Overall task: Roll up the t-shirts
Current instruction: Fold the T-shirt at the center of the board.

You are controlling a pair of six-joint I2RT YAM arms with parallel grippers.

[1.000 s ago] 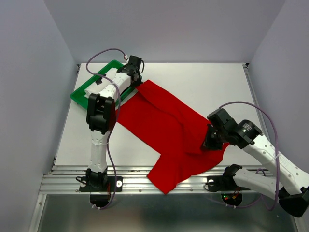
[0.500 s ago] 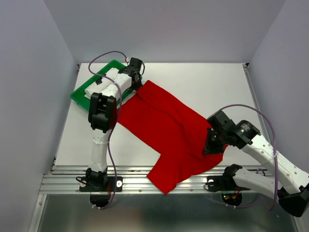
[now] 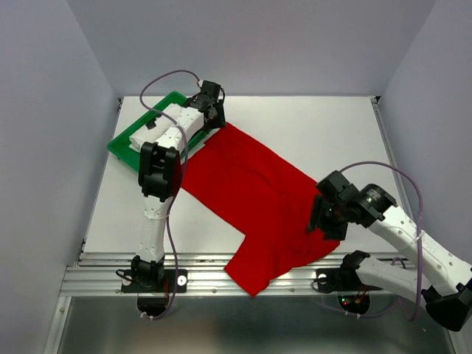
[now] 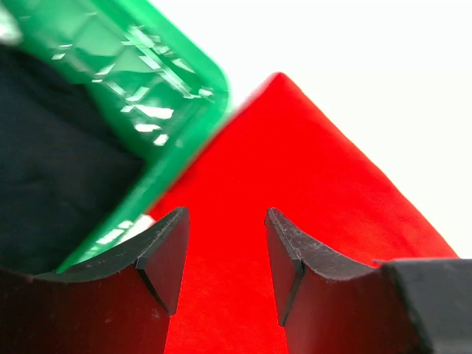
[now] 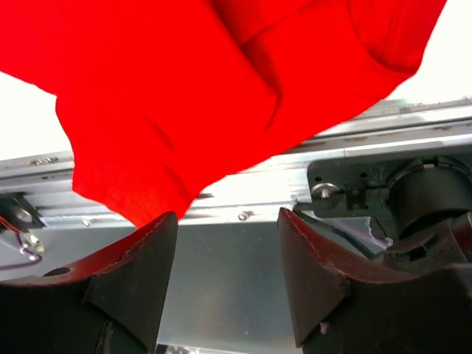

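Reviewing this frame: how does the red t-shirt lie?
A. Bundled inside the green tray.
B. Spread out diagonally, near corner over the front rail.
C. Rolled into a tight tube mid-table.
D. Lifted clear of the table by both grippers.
B: the red t-shirt lies unrolled from beside the green tray down across the table, its near corner draped over the metal rail.

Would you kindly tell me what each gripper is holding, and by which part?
Nothing is held: the left gripper stands open over the red t-shirt's far corner, and the right gripper is open beside its right edge.
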